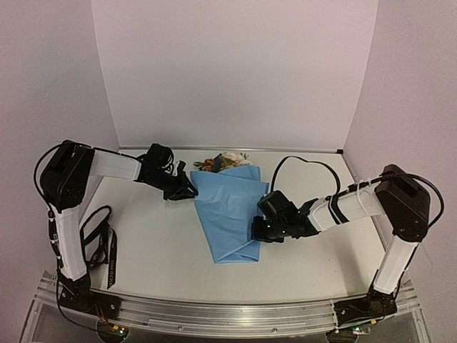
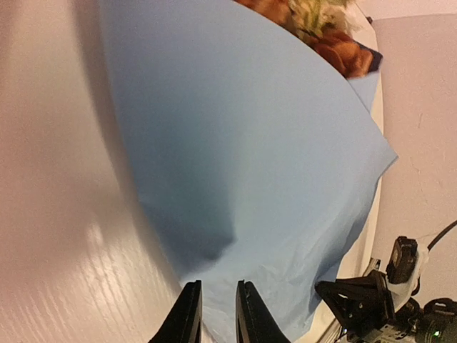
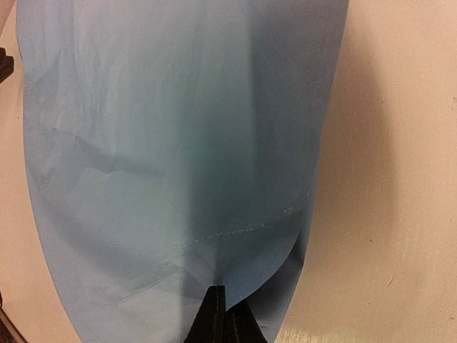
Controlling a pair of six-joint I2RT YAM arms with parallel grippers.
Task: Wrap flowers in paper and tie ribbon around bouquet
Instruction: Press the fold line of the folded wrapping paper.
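My right pincer [image 3: 220, 291] is pressed shut, its tips at the right-hand edge of the paper [image 3: 178, 143]. I cannot tell whether a fold is caught between them or they only bear down on it. My left pincer [image 2: 218, 284] stands parted by a narrow crack at the opposite edge of the paper, and nothing shows pinched in it. Between the two lies the bouquet [image 1: 228, 211], a light blue cone flat on the table [image 1: 157, 243]. Its long axis runs away from me: the pointed tip is toward my bases, and the wide mouth is at the far side, where the flowers [image 1: 227, 161] poke out. The wrapping is not done, so I judge the paper's left side must still be folded over and pressed down before the tie. The ribbon [image 1: 109, 250] lies well apart from the cone, off to my left by the left arm's base. My left pincer is much the nearer, but first it should bring the paper's left side over to the right while the right one pins the cone.
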